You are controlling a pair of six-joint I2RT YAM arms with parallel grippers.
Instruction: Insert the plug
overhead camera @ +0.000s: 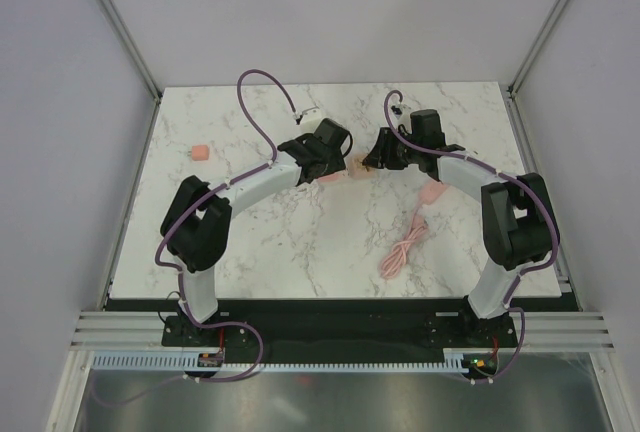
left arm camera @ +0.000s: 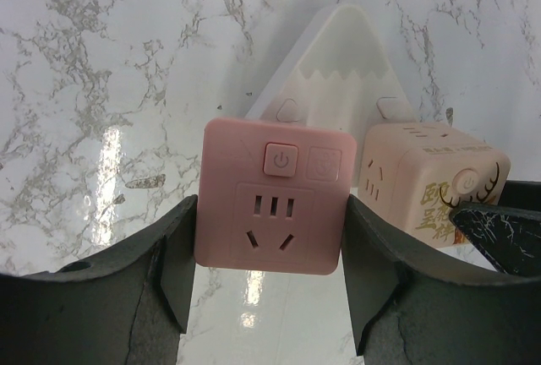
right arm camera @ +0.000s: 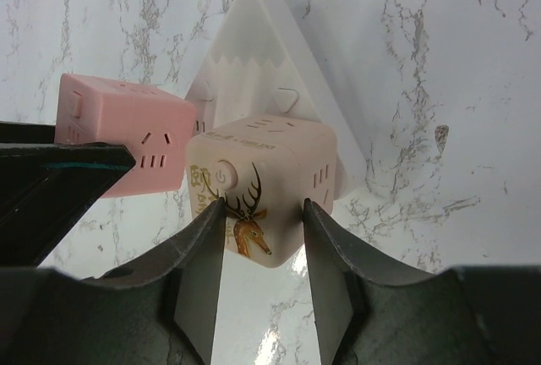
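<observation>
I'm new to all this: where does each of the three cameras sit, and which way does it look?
Top view: fixed above and behind the robot, looking down on the table; the left arm and right arm show, bases nearest.
Left wrist view: on the left arm, looking past its fingers at the pink cube the left gripper clamps.
Right wrist view: on the right arm, looking past its fingers at the cream cube in front of the right gripper.
Shared: both wrist views show both cubes and the white mountain-shaped base.

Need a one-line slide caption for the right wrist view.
Right end effector in front of cream deer-print socket cube, pink socket cube beside it, white mountain-shaped base behind, marble table.
</observation>
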